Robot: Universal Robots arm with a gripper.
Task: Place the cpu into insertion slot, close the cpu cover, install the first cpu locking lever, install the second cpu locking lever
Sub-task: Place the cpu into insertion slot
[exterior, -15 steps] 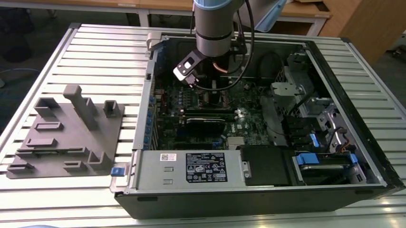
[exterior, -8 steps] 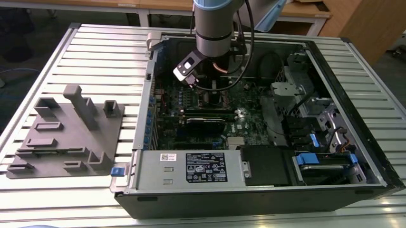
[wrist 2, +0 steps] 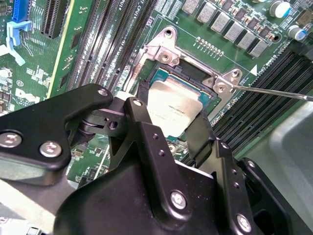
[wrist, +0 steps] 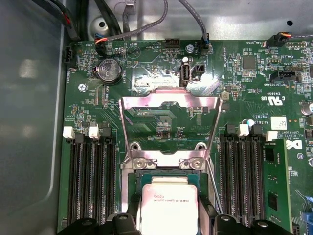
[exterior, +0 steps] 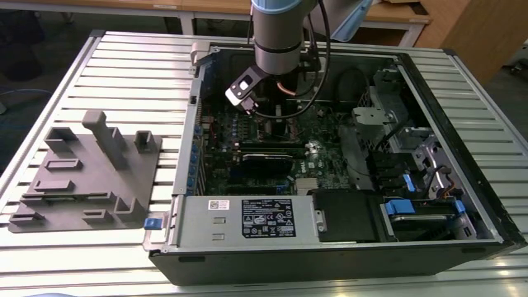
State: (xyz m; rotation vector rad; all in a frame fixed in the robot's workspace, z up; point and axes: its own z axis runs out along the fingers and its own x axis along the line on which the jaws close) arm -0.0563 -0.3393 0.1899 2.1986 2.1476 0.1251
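Reaches down into the open case [exterior: 330,263], over the green board [exterior: 219,170]. Holds the cpu [wrist 2: 173,110] in the gripper [wrist 2: 171,115], with the jaws clamped on two opposite edges of it. Has the cpu low in the slot [wrist 2: 178,78], silver face up; whether fully seated, cannot tell. In the first wrist view, finds the cover [wrist: 168,102] swung open, standing up behind the slot. Leaves one lever [wrist 2: 269,91] unlatched, sticking out beside the slot.
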